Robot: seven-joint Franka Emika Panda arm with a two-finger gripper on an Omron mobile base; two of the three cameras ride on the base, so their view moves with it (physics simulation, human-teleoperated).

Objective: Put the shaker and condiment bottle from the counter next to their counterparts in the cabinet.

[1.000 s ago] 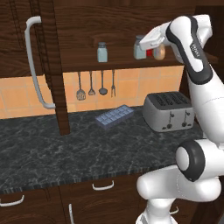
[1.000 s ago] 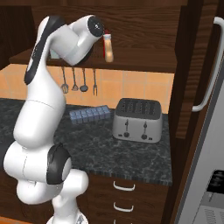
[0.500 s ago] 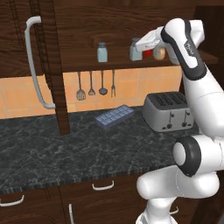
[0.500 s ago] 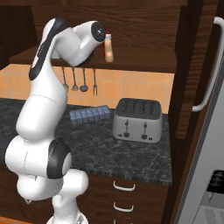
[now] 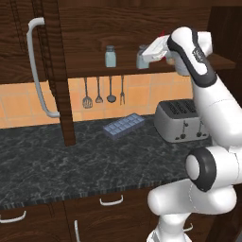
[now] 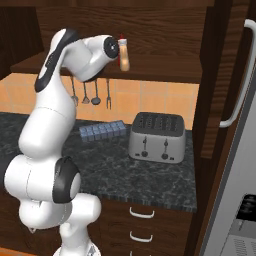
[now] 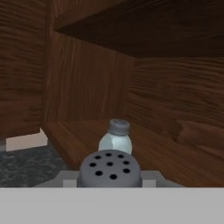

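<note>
Shaker (image 7: 109,169) gripped, well inside cabinet (image 7: 175,109) walls.

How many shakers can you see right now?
2. One shaker stands free on the cabinet shelf. The other shaker is at the claw, shut on it, just right of the first on the same shelf. None seen on the counter.

arm raised high, elbow bent, wrist level, gripper (image 5: 143,56) pointing to 9 o'clock, jaws clamped on shaker (image 7: 109,169)

Glossy white rounded arm (image 5: 215,108) segments joined by dark grey joints.
</note>
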